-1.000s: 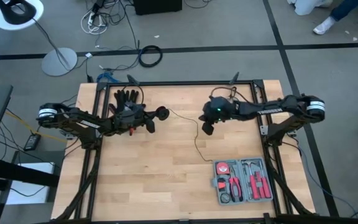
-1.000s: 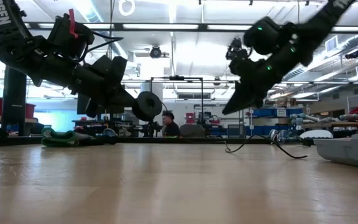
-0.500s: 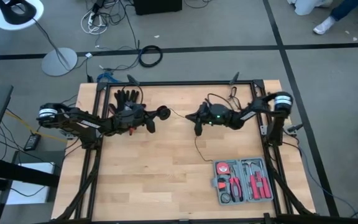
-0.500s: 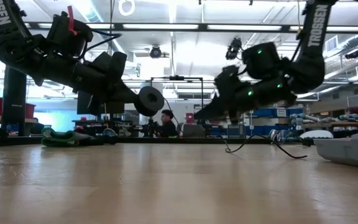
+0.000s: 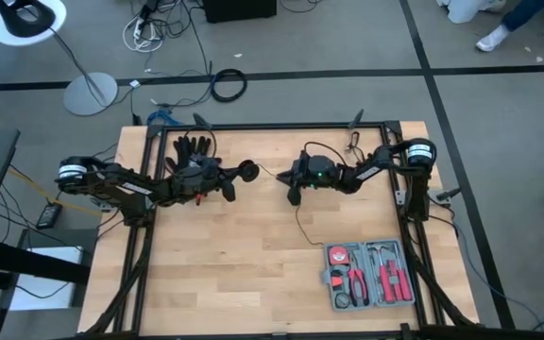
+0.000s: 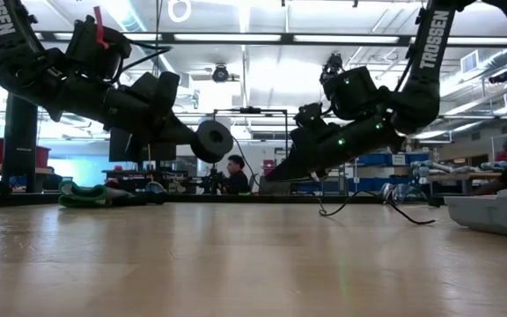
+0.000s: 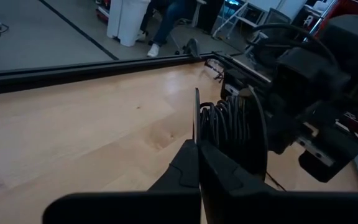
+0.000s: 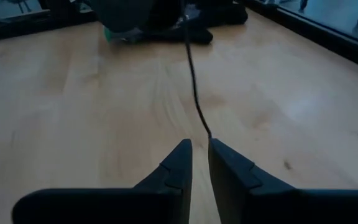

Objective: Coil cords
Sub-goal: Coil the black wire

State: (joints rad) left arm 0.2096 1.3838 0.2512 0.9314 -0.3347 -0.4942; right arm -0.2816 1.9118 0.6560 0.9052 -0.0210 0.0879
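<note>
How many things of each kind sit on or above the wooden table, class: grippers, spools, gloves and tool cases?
Dark two-finger grippers: 2, left gripper and right gripper
Round black spool with thin black wire: 1
Black glove: 1
Grey open tool case: 1
Total: 5

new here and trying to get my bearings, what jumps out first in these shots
The left end effector holds a round black spool of wound wire above the table's far side. The thin black wire runs from it past the right end effector, trailing toward an open tool case at the near right.
</note>
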